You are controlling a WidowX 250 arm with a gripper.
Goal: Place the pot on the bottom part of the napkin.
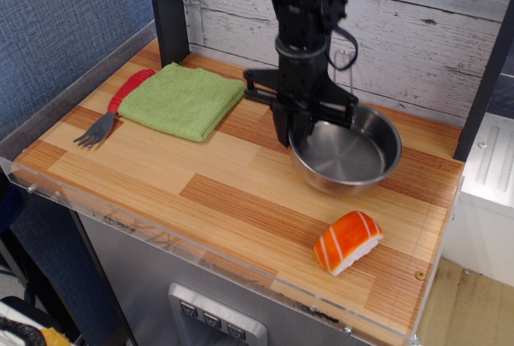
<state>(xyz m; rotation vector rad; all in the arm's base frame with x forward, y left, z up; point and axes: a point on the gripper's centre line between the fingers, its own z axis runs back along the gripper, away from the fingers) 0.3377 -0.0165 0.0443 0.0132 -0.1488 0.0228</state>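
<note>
The pot (347, 153), a shallow shiny steel pan, hangs tilted above the right-middle of the wooden table, its near side lower. My gripper (291, 131) is shut on the pot's left rim, one finger inside and one outside. The thin wire handle (351, 73) stands up behind the gripper. The napkin (182, 99), a folded light-green cloth, lies flat at the back left, well left of the pot and apart from it.
A red-handled grey fork (112, 111) lies along the napkin's left edge. A piece of salmon sushi (347, 241) sits near the front right. A black post (167, 10) stands behind the napkin. A clear rim (161, 238) runs along the table's front edge.
</note>
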